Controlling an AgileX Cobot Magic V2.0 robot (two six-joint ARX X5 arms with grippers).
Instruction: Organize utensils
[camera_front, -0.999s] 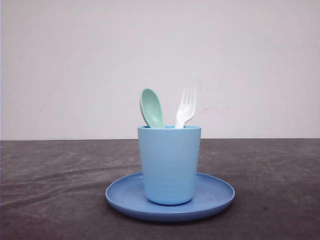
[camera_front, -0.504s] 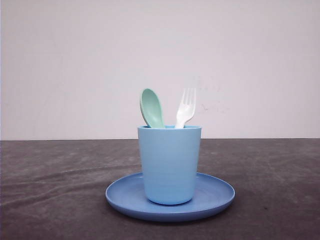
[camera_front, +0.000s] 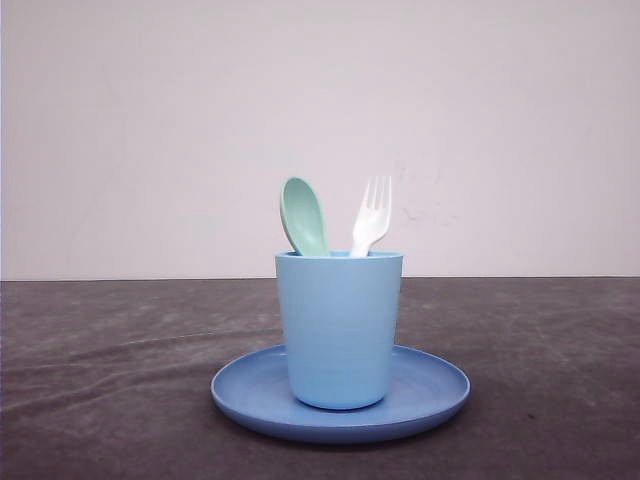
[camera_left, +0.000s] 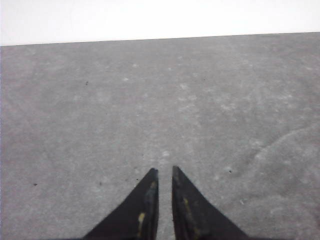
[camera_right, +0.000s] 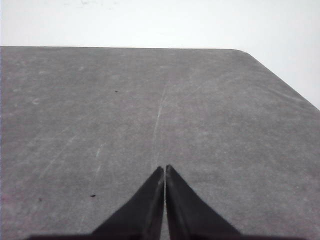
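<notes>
A pale mint-green spoon (camera_front: 303, 215) and a white fork (camera_front: 372, 215) stand bowl and tines up in a light blue cup (camera_front: 340, 330), the spoon on the left. The cup sits upright on a round blue plate (camera_front: 440, 385) at the table's middle. In the left wrist view my left gripper (camera_left: 164, 171) hangs over bare grey table, its fingers nearly together with a thin slit and nothing between them. In the right wrist view my right gripper (camera_right: 164, 168) is shut and empty over bare table.
The dark grey tabletop (camera_front: 110, 380) spreads to both sides of the plate. A white wall (camera_front: 150, 130) rises behind it. In the right wrist view the table's rounded corner (camera_right: 245, 52) and edge lie ahead of the fingers.
</notes>
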